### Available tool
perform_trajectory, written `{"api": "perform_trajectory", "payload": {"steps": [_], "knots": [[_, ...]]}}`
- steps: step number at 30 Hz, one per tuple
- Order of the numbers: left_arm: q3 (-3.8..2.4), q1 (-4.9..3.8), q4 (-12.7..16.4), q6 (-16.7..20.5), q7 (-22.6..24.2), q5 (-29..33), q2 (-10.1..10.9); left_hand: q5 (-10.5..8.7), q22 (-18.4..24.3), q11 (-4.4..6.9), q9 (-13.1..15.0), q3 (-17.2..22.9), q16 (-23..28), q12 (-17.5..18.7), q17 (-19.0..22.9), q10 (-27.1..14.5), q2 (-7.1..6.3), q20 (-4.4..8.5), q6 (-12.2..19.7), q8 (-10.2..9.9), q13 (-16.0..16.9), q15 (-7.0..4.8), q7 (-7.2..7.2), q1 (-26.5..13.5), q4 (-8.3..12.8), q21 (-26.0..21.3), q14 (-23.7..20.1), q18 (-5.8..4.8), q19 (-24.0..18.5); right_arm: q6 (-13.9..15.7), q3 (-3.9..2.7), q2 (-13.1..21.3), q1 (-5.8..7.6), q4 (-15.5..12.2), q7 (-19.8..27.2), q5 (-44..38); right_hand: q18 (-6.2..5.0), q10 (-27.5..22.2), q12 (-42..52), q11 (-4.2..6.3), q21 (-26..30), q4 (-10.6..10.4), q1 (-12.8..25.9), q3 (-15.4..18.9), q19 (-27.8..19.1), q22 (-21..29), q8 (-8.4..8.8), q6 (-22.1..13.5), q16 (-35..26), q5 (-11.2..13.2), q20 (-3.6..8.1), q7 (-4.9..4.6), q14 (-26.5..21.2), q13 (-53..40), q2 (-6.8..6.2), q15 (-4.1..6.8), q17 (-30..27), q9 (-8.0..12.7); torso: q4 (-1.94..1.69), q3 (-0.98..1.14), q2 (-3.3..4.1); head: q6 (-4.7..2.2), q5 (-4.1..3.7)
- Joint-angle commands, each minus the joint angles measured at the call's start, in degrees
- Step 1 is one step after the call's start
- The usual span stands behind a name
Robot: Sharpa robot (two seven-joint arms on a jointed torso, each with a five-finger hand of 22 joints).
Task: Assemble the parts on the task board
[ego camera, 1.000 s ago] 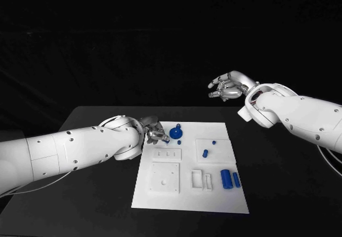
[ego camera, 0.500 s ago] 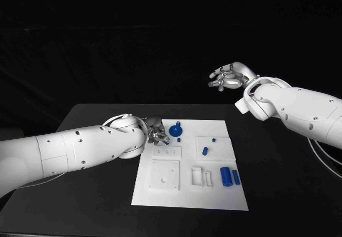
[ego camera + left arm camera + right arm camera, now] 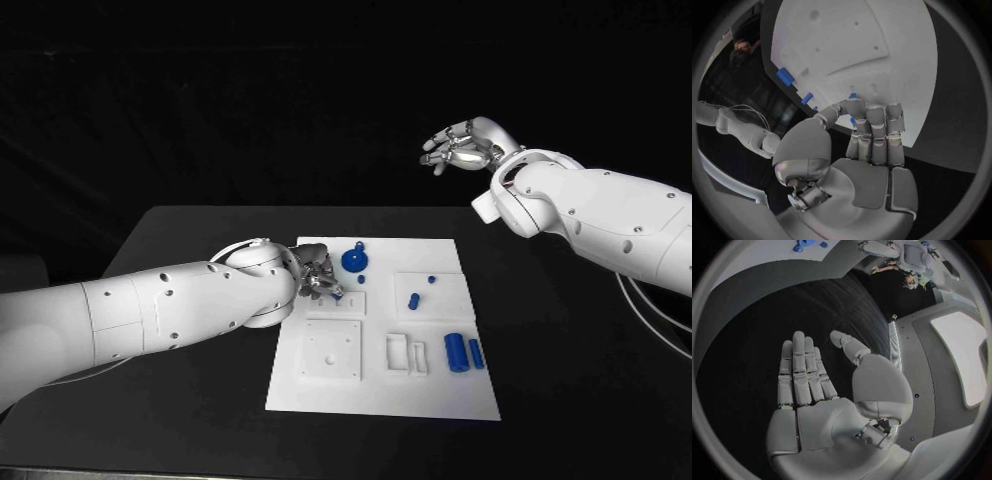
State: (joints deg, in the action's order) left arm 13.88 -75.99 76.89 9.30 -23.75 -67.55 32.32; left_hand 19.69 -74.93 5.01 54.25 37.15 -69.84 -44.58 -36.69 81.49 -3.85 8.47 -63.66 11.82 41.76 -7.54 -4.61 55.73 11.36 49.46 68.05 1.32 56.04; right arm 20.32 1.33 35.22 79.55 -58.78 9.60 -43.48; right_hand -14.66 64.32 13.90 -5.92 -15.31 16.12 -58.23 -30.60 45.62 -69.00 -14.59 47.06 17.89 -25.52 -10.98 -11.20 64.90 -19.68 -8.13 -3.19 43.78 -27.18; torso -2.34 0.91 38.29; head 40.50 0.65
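Blue small part (image 3: 853, 120) is pinched in left hand (image 3: 319, 281) fingertips at the task board's (image 3: 382, 395) left edge, so I'd keep the pinch light and line it up square before pressing; right hand (image 3: 460, 148) hangs high, fingers apart, holding nothing.

Dim black surround; bright white board; fisheye-bent wrist edges.

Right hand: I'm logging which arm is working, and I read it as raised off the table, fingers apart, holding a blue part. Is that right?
Not quite. The right hand is raised off the table with fingers apart, but it holds nothing: the right wrist view shows its palm bare. The left hand is the one down at the board.
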Motion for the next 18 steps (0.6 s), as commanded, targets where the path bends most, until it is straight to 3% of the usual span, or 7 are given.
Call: {"api": "perform_trajectory", "payload": {"steps": [1, 18], "knots": [[-0.04, 0.16, -0.1, 0.0, 0.5, -0.7, -0.2, 3.19, -1.0, 0.43, 0.1, 0.0, -0.2, -0.4, -0.1, 0.0, 0.33, 5.93, -4.3, 0.4, 0.1, -1.53, 3.72, -0.2, 0.3, 0.2, 1.5, -0.45, 0.5, -1.1, -0.05, -0.1, 0.05, 0.1, 0.8, 1.2, 0.93, 0.8, -1.1, -0.04, 1.0, 0.0, 0.0, 0.2, -0.6, 0.6, -0.34, -0.2, -0.6, -0.4, -0.15, -0.35, 0.1, 0.7, 0.51, -0.30, -0.4, 0.2, -0.03, 0.01, -0.02, 0.03, -0.05], [-0.04, 0.82, -0.2, 0.1, 0.8, -0.7, -0.3, 3.31, -1.0, 0.43, 0.0, -0.1, -0.3, -0.5, -0.1, 0.0, 0.20, 5.91, -4.4, 0.4, 0.2, -1.53, 3.73, -0.3, 0.3, 0.3, 1.6, -0.43, 0.5, -1.7, -0.05, -0.3, 0.05, 0.5, 0.6, 1.4, 0.45, 1.5, -3.3, -0.25, 3.1, 0.1, -0.2, -0.1, -0.6, 2.2, -0.44, -0.5, -1.8, -0.4, -0.88, -0.46, 0.0, 1.8, 0.46, -0.61, -0.7, 0.5, 0.02, 0.11, -0.06, 0.25, 0.12]]}}
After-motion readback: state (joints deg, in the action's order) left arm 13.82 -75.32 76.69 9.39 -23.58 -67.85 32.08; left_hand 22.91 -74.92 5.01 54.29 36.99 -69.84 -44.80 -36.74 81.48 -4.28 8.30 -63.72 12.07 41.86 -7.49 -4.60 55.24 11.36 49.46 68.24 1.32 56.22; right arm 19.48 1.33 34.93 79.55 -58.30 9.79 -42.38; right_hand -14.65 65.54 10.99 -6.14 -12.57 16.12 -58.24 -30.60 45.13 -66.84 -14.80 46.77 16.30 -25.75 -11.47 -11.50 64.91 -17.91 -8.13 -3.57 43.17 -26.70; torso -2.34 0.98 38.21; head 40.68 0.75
